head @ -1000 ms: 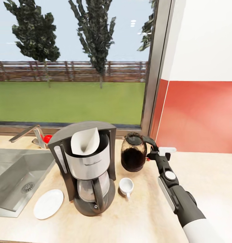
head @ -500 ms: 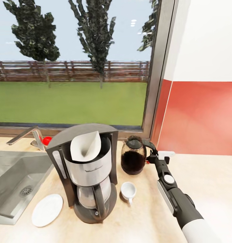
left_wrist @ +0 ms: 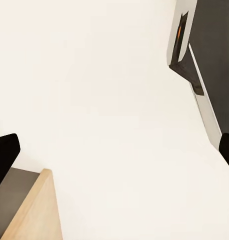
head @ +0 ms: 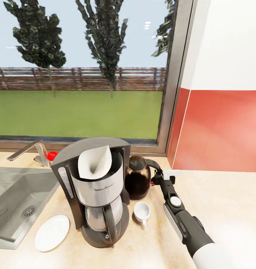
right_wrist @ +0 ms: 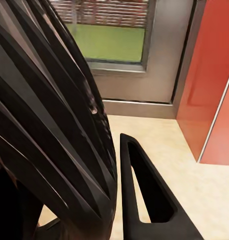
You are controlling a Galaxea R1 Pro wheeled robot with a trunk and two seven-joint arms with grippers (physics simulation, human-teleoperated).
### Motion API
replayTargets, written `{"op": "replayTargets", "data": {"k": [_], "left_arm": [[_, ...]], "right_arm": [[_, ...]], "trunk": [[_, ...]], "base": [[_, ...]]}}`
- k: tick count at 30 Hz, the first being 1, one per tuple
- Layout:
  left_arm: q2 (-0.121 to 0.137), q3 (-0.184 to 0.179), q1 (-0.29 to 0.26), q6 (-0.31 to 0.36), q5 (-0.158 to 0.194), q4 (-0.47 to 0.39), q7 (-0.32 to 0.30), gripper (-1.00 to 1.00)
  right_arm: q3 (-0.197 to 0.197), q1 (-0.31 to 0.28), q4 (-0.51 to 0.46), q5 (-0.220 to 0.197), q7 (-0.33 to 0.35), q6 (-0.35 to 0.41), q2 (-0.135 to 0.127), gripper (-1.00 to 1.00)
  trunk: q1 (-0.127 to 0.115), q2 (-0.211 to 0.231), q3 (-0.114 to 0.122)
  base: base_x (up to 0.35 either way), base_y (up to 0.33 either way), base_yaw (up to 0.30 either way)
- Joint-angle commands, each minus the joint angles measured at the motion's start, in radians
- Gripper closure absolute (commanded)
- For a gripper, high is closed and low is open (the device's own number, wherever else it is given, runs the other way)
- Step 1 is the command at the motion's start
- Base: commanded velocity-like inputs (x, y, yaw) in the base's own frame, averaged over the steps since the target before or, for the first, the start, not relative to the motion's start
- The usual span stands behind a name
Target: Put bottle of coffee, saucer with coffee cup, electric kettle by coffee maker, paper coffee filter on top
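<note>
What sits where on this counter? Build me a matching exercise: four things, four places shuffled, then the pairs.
Things:
1. paper filter
2. saucer
3. cup
4. kettle

Places:
A. behind the cup, handle at the right end effector
B. bare, between the sink and the coffee maker
C. on top of the coffee maker
D. on the counter in front of the kettle, away from the saucer

Pairs: 1-C, 2-B, 3-D, 4-A

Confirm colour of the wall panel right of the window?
Red-orange lower wall panel, white above it; clearest in the head view.
</note>
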Motion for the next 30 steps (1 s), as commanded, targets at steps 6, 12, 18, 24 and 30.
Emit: {"op": "replayTargets", "data": {"k": [6, 12, 18, 24, 30], "left_arm": [[0.0, -0.002, -0.001, -0.004, 0.009, 0.001, -0.001, -1.0], [0.0, -0.002, -0.001, -0.004, 0.009, 0.001, -0.001, -1.0], [0.0, -0.002, -0.001, -0.004, 0.009, 0.001, -0.001, -1.0], [0.0, -0.002, -0.001, -0.004, 0.009, 0.001, -0.001, -1.0], [0.0, -0.002, -0.001, -0.004, 0.009, 0.001, -0.001, -1.0]], "right_arm": [[0.003, -0.001, 0.001, -0.005, -0.004, -0.004, 0.0, 1.0], [0.003, -0.001, 0.001, -0.004, -0.005, -0.004, 0.0, 1.0], [0.003, -0.001, 0.001, -0.003, -0.005, -0.004, 0.0, -1.0], [0.003, -0.001, 0.001, -0.003, -0.005, -0.004, 0.0, -1.0], [0.003, -0.001, 0.002, -0.003, -0.005, -0.004, 0.0, -1.0]], "trunk": [[0.001, -0.002, -0.002], [0.001, -0.002, -0.002], [0.001, -0.002, -0.002], [0.001, -0.002, -0.002], [0.001, -0.002, -0.002]], "base": [[0.0, 0.0, 0.0], [0.0, 0.0, 0.0], [0.0, 0.0, 0.0], [0.0, 0.0, 0.0], [0.0, 0.0, 0.0]]}}
